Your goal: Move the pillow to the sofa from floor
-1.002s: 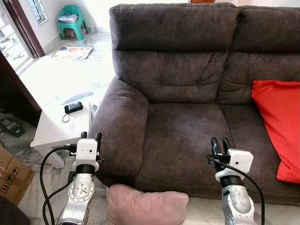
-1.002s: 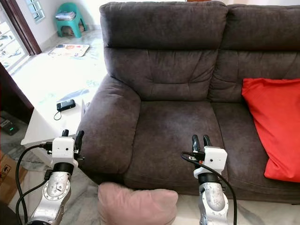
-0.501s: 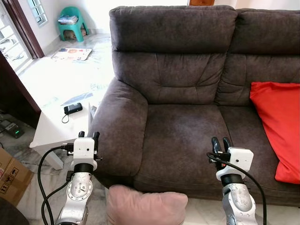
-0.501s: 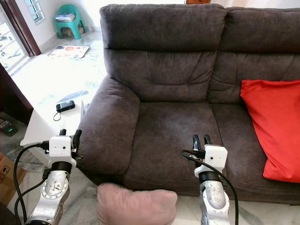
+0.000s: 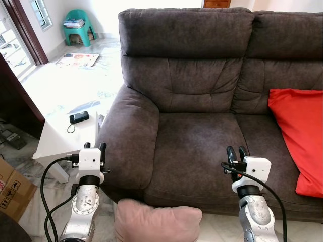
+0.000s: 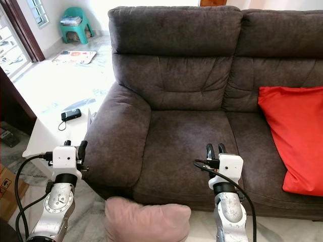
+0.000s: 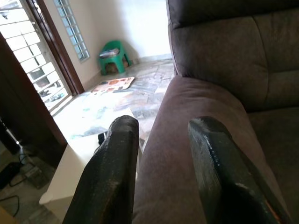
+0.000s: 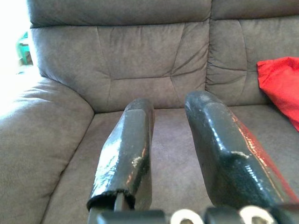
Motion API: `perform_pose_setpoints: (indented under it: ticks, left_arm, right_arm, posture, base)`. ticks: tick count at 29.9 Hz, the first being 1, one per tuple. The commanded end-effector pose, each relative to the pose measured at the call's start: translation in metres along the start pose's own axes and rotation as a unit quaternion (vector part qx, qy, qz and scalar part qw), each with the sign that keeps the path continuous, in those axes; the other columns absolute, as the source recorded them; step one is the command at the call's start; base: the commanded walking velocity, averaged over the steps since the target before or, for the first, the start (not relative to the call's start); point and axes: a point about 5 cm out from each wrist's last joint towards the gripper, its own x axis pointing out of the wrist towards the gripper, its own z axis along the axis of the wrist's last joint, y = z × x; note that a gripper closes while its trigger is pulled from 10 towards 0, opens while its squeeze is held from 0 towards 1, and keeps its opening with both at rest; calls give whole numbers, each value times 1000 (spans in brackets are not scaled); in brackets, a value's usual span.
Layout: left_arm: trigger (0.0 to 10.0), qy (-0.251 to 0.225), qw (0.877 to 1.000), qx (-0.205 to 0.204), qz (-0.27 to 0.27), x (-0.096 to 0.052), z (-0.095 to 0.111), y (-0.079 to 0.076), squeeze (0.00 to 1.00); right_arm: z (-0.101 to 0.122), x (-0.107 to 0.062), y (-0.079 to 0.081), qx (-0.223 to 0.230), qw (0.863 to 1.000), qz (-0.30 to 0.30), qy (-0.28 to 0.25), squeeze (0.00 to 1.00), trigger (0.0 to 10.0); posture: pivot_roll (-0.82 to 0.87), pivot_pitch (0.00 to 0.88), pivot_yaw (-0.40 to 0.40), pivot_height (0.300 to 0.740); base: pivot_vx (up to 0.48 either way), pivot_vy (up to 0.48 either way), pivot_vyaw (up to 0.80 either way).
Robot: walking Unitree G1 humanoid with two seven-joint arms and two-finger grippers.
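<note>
2 silver arms reach forward at the near edge of the scene, each ending in a gripper of 2 black fingers. The left gripper (image 5: 94,146) hovers just beside the outer face of the dark brown fabric sofa (image 5: 202,96), by its left armrest, its fingers parted by a narrow gap and holding nothing. The right gripper (image 5: 235,152) hangs over the near edge of the left seat cushion, its fingers also a little apart and empty.

1 pale pink soft pillow (image 5: 157,221) lies on the marble floor (image 5: 60,88) at the near edge, against the foot of the sofa and between the 2 arms, touched by neither gripper. 1 red cushion (image 5: 299,136) leans on the right seat of the sofa, well apart from the right gripper.

Left of the sofa stands a white low table (image 5: 63,138) with a small black device (image 5: 79,117) on top. Far left, a green plastic stool (image 5: 78,22) sits by the wall, and a colourful flat mat (image 5: 77,59) lies on the floor near it. 1 brown cardboard box (image 5: 12,189) shows at the near left corner.
</note>
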Motion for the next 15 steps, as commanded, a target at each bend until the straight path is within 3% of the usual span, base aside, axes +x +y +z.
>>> perform_pose_setpoints:
  ticks: [1,15]
  left_arm:
    - [10000,-5,1000,1,11,4,4,6,0]
    - [10000,-4,1000,4,12,8,6,7,0]
  right_arm:
    - [5,2,1,-5,1000,3,-7,0,10000]
    - [12,9,2,-8,1000,5,-15,0,10000]
  posture:
    - [-25,0,28,716]
    - [-20,18,26,657]
  base:
    - [0,0,0]
    - [0,0,0]
